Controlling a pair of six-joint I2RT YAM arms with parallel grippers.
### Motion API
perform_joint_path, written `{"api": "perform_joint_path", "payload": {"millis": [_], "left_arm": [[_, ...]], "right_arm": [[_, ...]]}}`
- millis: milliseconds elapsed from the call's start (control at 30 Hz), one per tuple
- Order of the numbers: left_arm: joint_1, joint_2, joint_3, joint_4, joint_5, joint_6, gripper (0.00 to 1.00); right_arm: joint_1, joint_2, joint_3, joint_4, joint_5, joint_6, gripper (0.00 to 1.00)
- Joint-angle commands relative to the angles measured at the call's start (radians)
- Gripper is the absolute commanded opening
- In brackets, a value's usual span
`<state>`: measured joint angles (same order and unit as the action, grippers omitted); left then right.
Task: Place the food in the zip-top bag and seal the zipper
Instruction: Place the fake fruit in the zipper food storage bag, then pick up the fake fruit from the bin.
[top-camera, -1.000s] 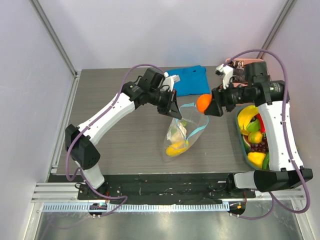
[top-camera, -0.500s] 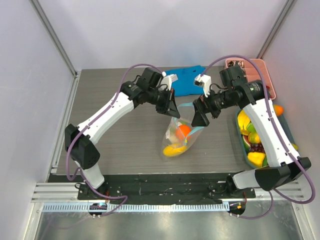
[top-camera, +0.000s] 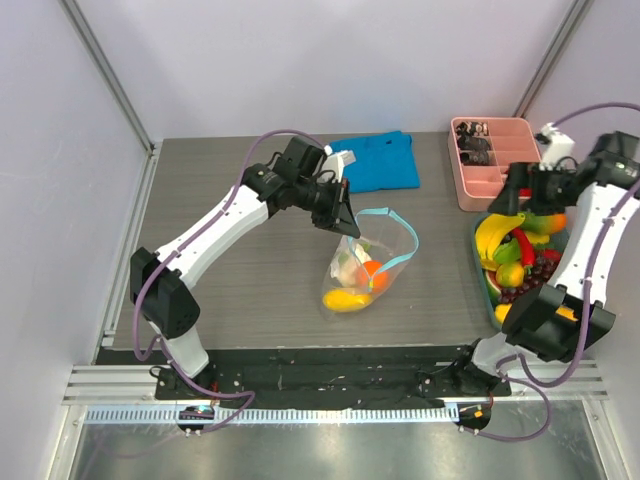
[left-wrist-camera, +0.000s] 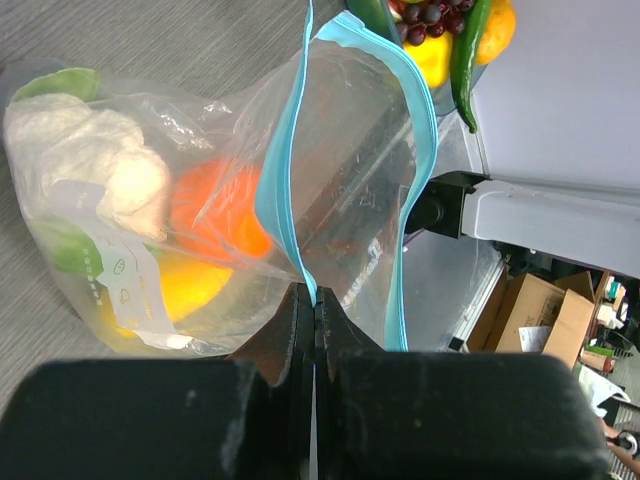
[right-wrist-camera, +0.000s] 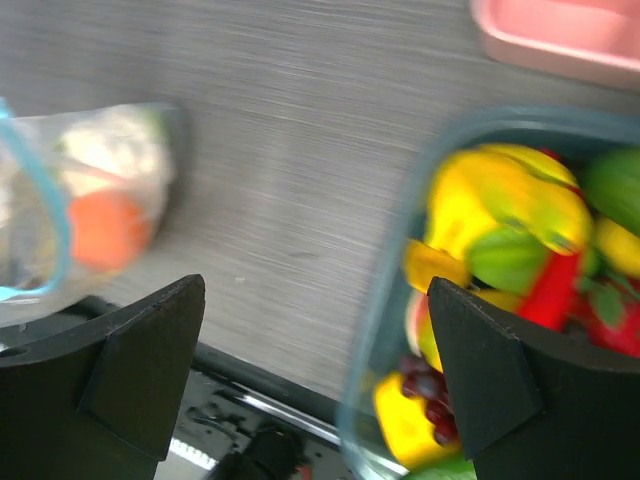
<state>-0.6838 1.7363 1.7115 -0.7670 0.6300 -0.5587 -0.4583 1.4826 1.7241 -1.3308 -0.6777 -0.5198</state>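
The left arm is reaching forward and inward with its wrist angling down, and the left gripper (top-camera: 346, 217) is pinching the zipper (left-wrist-camera: 265, 195), its fingers pressed flat together. The right arm is reaching forward over the fruit basket. The right gripper (top-camera: 514, 197) is pointing left and gaping wide, with nothing between its fingers (right-wrist-camera: 150, 350).

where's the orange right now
In the top view the orange lies inside the zip-top bag at the middle of the table, beside the cauliflower and a yellow fruit; the left gripper pinches the bag's rim.
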Motion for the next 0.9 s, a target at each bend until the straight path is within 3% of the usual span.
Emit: {"api": "perform_joint_path", "payload": {"millis": [0, 100, 333, 500, 867], "left_arm": [[0.006, -0.015, 0.02, 0.028, 0.014, 0.002, 0.0], [0.007, -0.014, 0.025, 0.037, 0.016, 0.006, 0.0], [0.009, -0.009, 0.022, 0.051, 0.039, 0.011, 0.0], [0.009, -0.004, 0.02, 0.049, 0.046, 0.023, 0.0], [0.018, -0.006, 0.002, 0.06, 0.059, 0.023, 0.0]], "right_arm": [[-0.16, 0.036, 0.032, -0.171, 0.024, -0.149, 0.98], [-0.216, 0.106, 0.083, -0.171, 0.047, -0.2, 0.97], [-0.212, 0.182, 0.129, -0.124, 0.112, -0.437, 0.98], [-0.178, 0.098, -0.024, 0.025, 0.181, -0.69, 0.99], [0.041, 0.056, -0.245, 0.33, 0.377, -0.809, 1.0]]}}
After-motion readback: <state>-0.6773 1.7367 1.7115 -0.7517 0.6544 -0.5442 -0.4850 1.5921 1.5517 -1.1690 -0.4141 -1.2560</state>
